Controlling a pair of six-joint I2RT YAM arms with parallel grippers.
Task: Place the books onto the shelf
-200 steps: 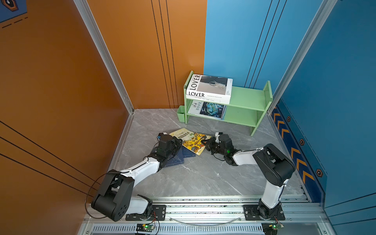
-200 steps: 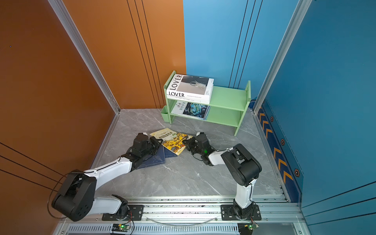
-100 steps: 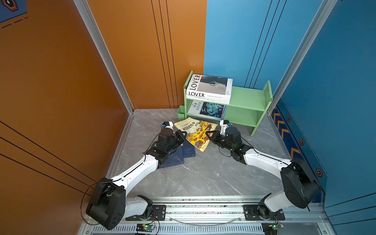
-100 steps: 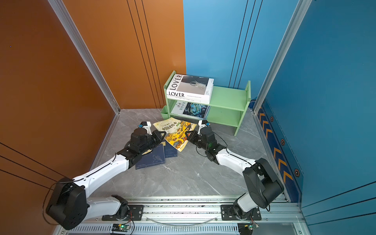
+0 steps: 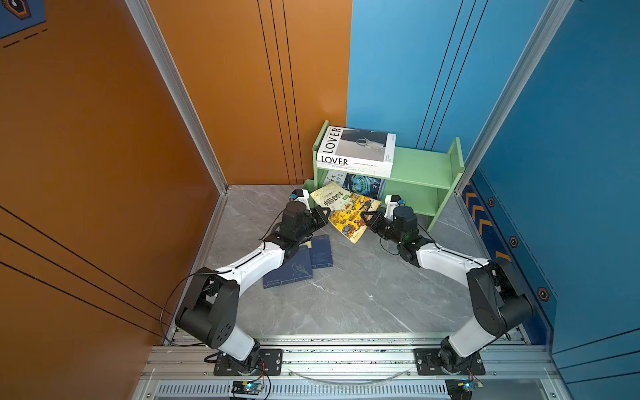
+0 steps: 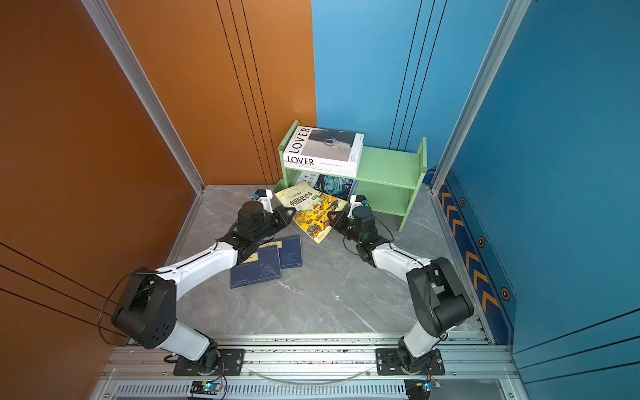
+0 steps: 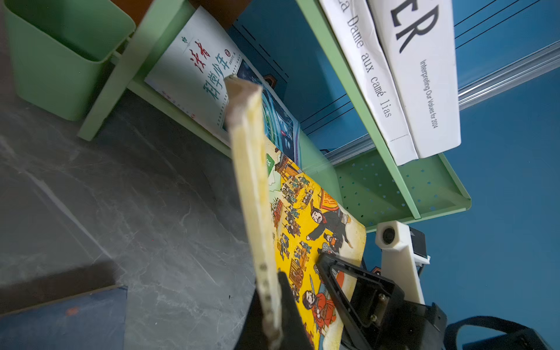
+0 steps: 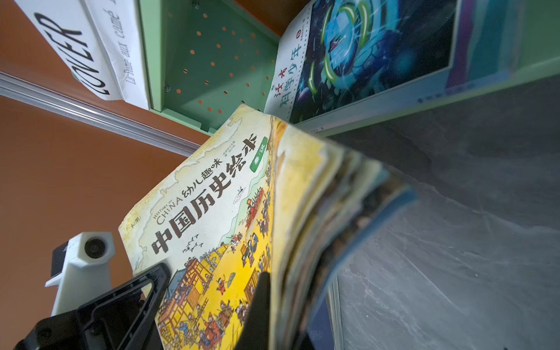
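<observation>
On grey floor [image 5: 363, 294], shelf [image 5: 426, 166] holds white books [image 5: 356, 152] above, teal book [image 5: 363, 183] below.

Robot lab booth: orange wall panels [image 5: 86, 138] at 9 o'clock, blue wall panels [image 5: 571, 156] at 3, aluminium rail [image 5: 346, 362] at 6 bearing robot arms [image 5: 252, 266].

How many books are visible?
6: two thick white books stacked atop the green wooden shelf, a teal book below, a yellow book in both claws, two navy books on the floor. More could be hidden.
</observation>
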